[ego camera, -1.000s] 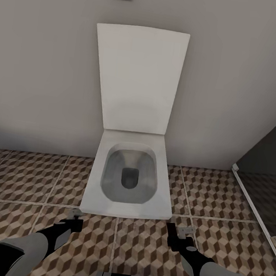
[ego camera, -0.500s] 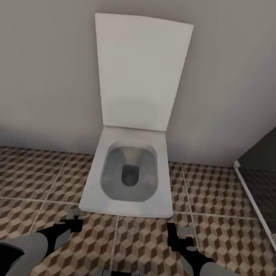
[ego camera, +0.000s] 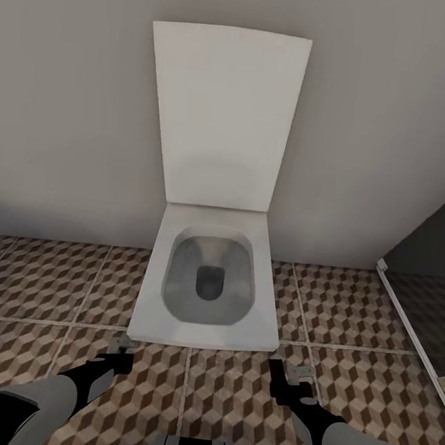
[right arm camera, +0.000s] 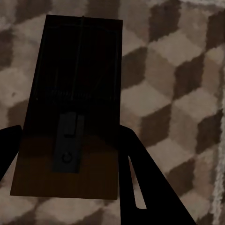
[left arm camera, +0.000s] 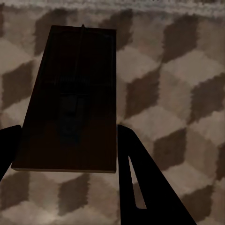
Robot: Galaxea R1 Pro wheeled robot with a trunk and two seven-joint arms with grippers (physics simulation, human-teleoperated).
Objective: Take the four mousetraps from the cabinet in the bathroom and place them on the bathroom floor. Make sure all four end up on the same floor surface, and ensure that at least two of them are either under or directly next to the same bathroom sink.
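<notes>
No readable text, label, brand, number or sign on any surface here.

Your right gripper (right arm camera: 65, 154) was clamped on a mousetrap (right arm camera: 70, 108) — the dark-brown board sat between the two black fingers (right arm camera: 140, 183), its metal wire and spring facing the camera — above the cube-patterned bathroom floor (right arm camera: 173, 84), with a pale grout line at one edge.
</notes>
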